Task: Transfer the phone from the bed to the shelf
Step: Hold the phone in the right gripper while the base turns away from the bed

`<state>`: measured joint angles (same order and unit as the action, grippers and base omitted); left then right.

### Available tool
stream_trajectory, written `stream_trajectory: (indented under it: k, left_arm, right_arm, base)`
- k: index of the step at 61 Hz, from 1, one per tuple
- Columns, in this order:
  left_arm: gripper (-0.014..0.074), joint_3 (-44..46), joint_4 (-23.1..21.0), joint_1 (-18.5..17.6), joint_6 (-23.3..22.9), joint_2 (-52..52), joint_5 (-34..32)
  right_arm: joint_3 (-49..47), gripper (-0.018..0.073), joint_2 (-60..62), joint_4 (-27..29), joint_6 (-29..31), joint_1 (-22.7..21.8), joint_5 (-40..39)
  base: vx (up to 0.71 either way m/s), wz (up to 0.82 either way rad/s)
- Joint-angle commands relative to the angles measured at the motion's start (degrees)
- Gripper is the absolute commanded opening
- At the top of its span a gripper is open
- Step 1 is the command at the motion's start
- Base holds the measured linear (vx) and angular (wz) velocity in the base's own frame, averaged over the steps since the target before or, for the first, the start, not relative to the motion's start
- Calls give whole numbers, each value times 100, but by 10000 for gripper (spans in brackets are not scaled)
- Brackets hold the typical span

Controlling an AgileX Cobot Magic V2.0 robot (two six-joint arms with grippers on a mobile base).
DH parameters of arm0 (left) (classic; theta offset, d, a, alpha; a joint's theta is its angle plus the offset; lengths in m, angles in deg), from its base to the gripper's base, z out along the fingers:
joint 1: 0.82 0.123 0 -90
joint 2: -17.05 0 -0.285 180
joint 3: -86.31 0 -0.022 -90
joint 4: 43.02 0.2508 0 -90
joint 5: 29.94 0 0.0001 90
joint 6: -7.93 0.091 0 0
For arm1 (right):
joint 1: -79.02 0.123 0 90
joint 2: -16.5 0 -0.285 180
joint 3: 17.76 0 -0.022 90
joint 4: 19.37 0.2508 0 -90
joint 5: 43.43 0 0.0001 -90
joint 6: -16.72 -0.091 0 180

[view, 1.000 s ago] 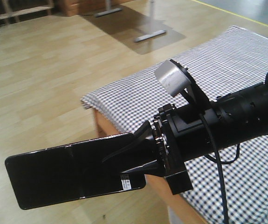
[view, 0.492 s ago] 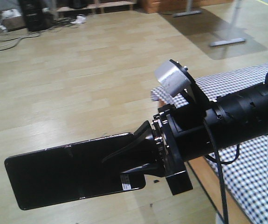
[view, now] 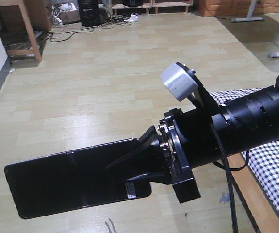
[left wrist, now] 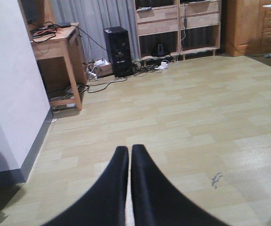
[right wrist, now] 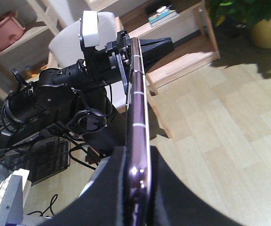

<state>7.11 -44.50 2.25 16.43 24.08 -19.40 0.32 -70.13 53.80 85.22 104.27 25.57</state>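
While it hangs over wood floor (view: 105,87), phone (view: 76,182): sticker (view: 130,190) end gripped
R pincer (view: 124,172): clamped on phone
L pincer (left wrist: 129,150): closed up, holds nil

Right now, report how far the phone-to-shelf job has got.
Done: the thin glossy black phone is off the checked bed, clamped in the right claw. In hand: it hangs above bare wooden floor. Left: reaching the light wood shelf and setting it down. The left claw is shut, empty.
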Motion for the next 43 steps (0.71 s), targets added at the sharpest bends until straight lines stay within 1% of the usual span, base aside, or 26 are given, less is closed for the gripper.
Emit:
stream_trajectory:
  k: [1,43]
  left_arm:
    - [1,127,-52,-34,-33,-64,-412]
    - [1,127,-52,-34,-33,-64,-412]
  right_arm:
    - [-165,-2,201,509,71,-3,476]
    - [-165,-2,201,509,71,-3,476]
  base:
    - [-3,18]
    - [1,6]
